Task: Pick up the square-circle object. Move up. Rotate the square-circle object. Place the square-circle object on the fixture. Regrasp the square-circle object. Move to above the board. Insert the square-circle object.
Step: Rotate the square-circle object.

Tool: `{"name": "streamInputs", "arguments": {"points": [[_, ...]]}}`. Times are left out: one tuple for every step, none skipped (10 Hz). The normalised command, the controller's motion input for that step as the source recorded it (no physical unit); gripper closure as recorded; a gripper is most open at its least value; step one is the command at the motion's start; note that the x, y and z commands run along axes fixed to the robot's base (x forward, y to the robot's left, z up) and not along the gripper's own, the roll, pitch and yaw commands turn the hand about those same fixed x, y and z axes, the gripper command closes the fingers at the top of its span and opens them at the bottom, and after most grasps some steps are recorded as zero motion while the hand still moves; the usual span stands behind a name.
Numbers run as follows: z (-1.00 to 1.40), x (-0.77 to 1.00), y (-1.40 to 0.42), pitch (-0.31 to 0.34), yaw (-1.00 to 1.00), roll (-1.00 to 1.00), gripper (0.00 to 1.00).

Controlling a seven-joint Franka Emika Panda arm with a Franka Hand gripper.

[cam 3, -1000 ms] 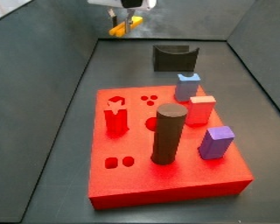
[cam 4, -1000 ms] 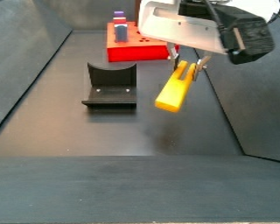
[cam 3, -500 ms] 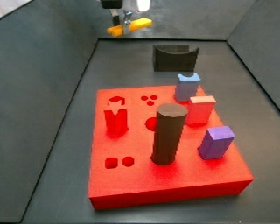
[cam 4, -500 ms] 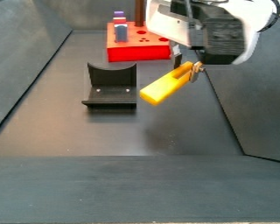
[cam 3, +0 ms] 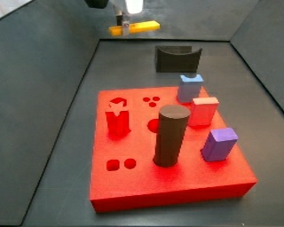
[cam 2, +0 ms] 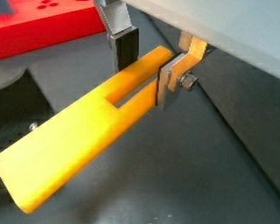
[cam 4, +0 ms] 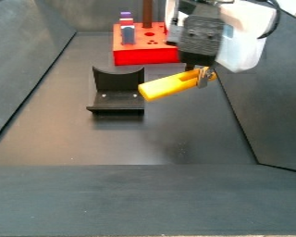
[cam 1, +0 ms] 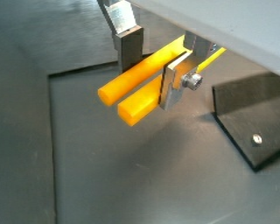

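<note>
We see the square-circle object (cam 4: 170,85) as a long yellow-orange bar with two parallel prongs, clearest in a wrist view (cam 1: 140,81). The gripper (cam 4: 200,76) has its fingers (cam 2: 171,74) closed on one end and holds the bar in the air, right of the fixture (cam 4: 115,93) at centre frame, with the board (cam 4: 143,49) behind. Half a second ago the bar pointed towards one side camera; now it has swung round to point left in that view. In a side view it sits at top centre (cam 3: 134,28).
</note>
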Motion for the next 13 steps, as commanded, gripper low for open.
{"name": "streamInputs", "arguments": {"points": [[-0.02,0.0,0.02,-0.012,-1.0,0.0,1.0],[-0.02,0.0,0.02,-0.013,-1.0,0.0,1.0],[-0.02,0.0,0.02,-0.013,-1.0,0.0,1.0],[-0.02,0.0,0.02,-0.014,-1.0,0.0,1.0],[-0.02,0.0,0.02,-0.014,-1.0,0.0,1.0],[-0.02,0.0,0.02,-0.015,-1.0,0.0,1.0],[-0.02,0.0,0.02,-0.015,-1.0,0.0,1.0],[-0.02,0.0,0.02,-0.016,-1.0,0.0,1.0],[-0.02,0.0,0.02,-0.017,-1.0,0.0,1.0],[-0.02,0.0,0.02,-0.018,-1.0,0.0,1.0],[-0.02,0.0,0.02,-0.019,-1.0,0.0,1.0],[-0.02,0.0,0.02,-0.02,-1.0,0.0,1.0],[-0.02,0.0,0.02,-0.021,-1.0,0.0,1.0]]}}
